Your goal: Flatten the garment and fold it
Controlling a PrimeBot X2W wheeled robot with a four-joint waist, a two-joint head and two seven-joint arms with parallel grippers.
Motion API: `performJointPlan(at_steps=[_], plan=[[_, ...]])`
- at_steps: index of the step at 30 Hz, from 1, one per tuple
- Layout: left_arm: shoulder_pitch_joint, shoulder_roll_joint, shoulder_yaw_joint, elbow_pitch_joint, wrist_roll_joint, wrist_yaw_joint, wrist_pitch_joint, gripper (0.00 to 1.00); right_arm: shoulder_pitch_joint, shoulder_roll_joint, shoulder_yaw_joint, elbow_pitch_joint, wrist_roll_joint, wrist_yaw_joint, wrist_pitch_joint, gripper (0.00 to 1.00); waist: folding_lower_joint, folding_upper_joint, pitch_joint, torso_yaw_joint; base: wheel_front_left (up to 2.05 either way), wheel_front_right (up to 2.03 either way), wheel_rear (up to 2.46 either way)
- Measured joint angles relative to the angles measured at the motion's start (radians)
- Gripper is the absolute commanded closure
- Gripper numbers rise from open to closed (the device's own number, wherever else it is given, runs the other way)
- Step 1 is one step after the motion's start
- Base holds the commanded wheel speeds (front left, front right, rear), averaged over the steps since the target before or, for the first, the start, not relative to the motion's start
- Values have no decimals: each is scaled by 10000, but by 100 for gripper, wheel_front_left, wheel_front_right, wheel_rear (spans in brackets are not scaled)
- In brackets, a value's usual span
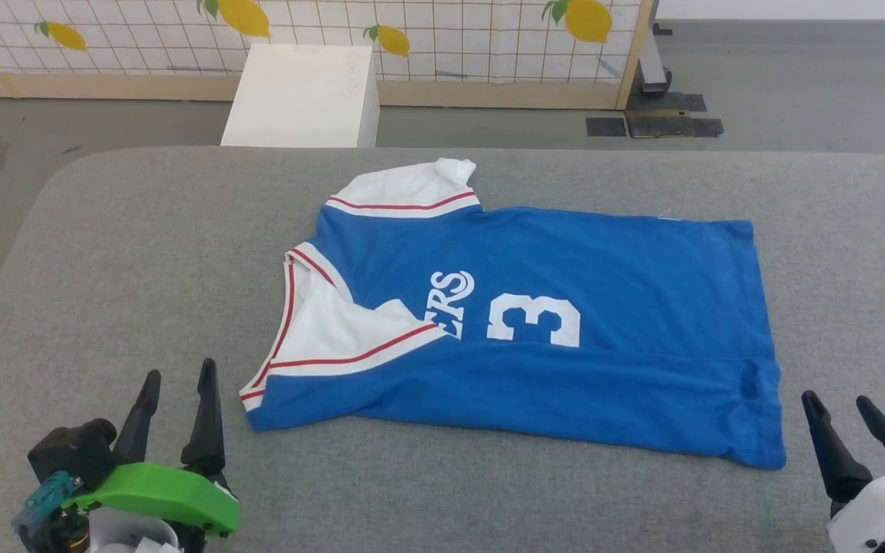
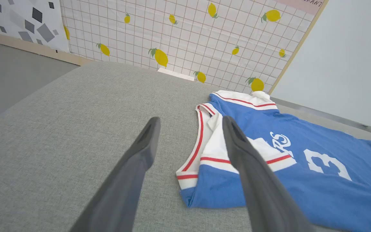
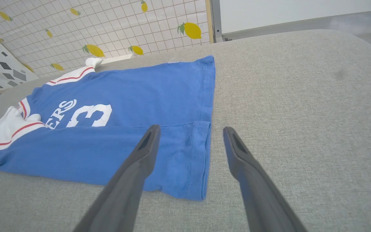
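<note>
Between the wide-open left claw (image 1: pixel 180 369) and right claw (image 1: pixel 835 398), the blue jersey (image 1: pixel 565 261) lies partly folded on the bench (image 1: pixel 143 253); next, probably, each pinches its nearest corner.

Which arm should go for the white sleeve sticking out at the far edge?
Probably the left. The sleeve lies at the collar end of the jersey, nearer the left gripper; the right gripper sits open by the hem.
</note>
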Motion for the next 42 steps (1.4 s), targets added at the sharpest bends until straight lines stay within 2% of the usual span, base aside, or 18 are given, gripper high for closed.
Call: performJointPlan(at_steps=[3, 5, 8, 17, 20, 24, 29, 30, 31, 32, 37, 42], plan=[[-12, -79, -27, 105, 2, 0, 10, 0, -5, -2, 38, 88, 2, 0, -77, 0, 0, 0, 75, -32, 0, 0, 0], [-79, -73, -132, 286, -10, 44, 412, 0, -7, -6, 36, 157, 2, 0, -86, 0, 0, 0, 127, -34, 0, 0, 0], [-476, 0, -374, 642, -86, 61, 1521, 0, -32, -17, 46, 221, 4, 0, -84, 0, 0, 0, 211, -17, 0, 0, 0], [-2599, 623, -1532, 1708, -353, 562, 6600, 0, -348, -40, 150, 286, 96, 0, -8, 0, 0, 0, 543, -83, 0, 0, 0], [-3075, 815, -1923, 2011, -341, 717, 7927, 0, -414, -35, 148, 270, 100, 0, 21, 0, 0, 0, 707, -151, 0, 0, 0], [-3557, 882, -2280, 2305, -320, 805, 9089, 0, -478, -31, 117, 215, 100, 0, 35, 0, 0, 0, 1023, -298, 0, 0, 0], [-3717, 934, -2282, 2460, -495, 857, 9695, 0, -674, -10, 111, 159, 98, 0, 36, 0, 0, 0, 1303, -497, 0, 0, 0], [-3716, 938, -2232, 2452, -627, 855, 9708, 54, -675, -10, 98, 155, 98, 0, 36, 0, 0, 0, 1344, -523, 0, 0, 0], [-3713, 957, -2211, 2449, -727, 848, 9704, 90, -676, -8, 88, 155, 96, 0, 36, 0, 0, 0, 1389, -550, 0, 0, 0], [-3695, 966, -2165, 2422, -802, 826, 9701, 100, -677, -8, 73, 155, 96, 0, 69, 0, 0, 0, 1425, -574, 0, 0, 0], [-3669, 871, -2033, 2213, -984, 656, 9382, 100, -683, -86, 6, 153, -77, 0, 489, 0, 1, 0, 1487, -559, 0, 0, 0], [-3318, 857, -1632, 1616, -1160, 677, 8803, 100, -987, -146, 105, -140, -483, 0, 2197, 0, 1, 0, 1461, -582, 0, 0, 0]])
